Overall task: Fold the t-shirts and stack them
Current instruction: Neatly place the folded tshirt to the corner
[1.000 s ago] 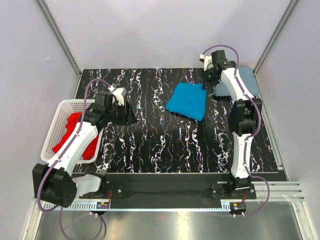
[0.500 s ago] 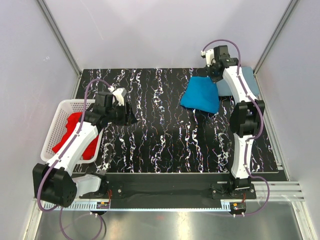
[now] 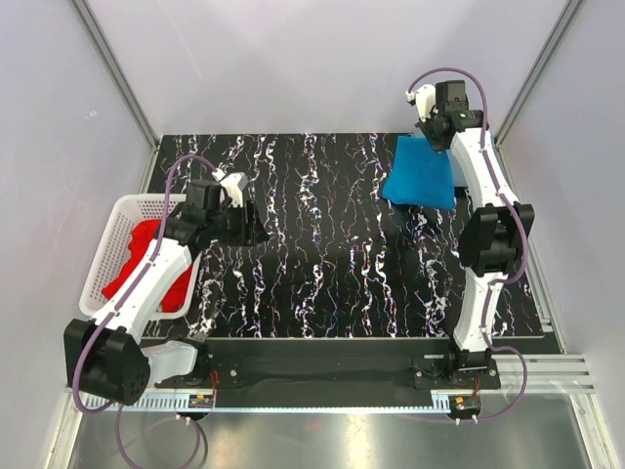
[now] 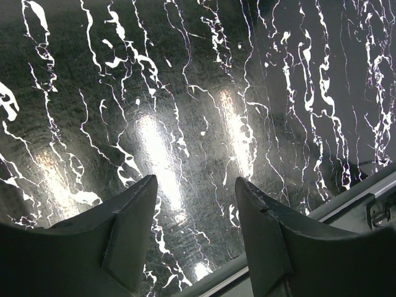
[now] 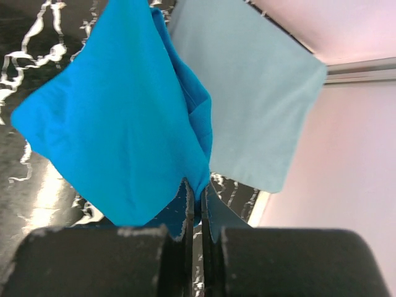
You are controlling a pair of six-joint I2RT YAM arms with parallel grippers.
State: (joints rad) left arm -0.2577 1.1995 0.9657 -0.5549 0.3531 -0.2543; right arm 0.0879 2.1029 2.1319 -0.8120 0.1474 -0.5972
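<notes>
My right gripper [image 3: 437, 140] is shut on a corner of the folded bright blue t-shirt [image 3: 421, 173] and holds it up at the table's far right; the shirt hangs below the jaws in the right wrist view [image 5: 117, 124]. The folded grey-blue t-shirt [image 5: 260, 93] lies flat beside and partly beneath it; in the top view only a sliver [image 3: 459, 177] shows. Red t-shirts [image 3: 146, 256] lie in the white basket [image 3: 109, 236] at the left. My left gripper [image 3: 249, 227] is open and empty over the bare table [image 4: 197, 185].
The black marbled tabletop [image 3: 322, 274] spans the workspace. Grey walls and metal frame posts close it in at the back and sides. The table's right edge rail [image 5: 359, 68] runs just past the grey-blue shirt.
My right gripper has carried the bright blue shirt up and to the right, from the table's middle-right to over the grey-blue shirt. The left arm has not moved.
</notes>
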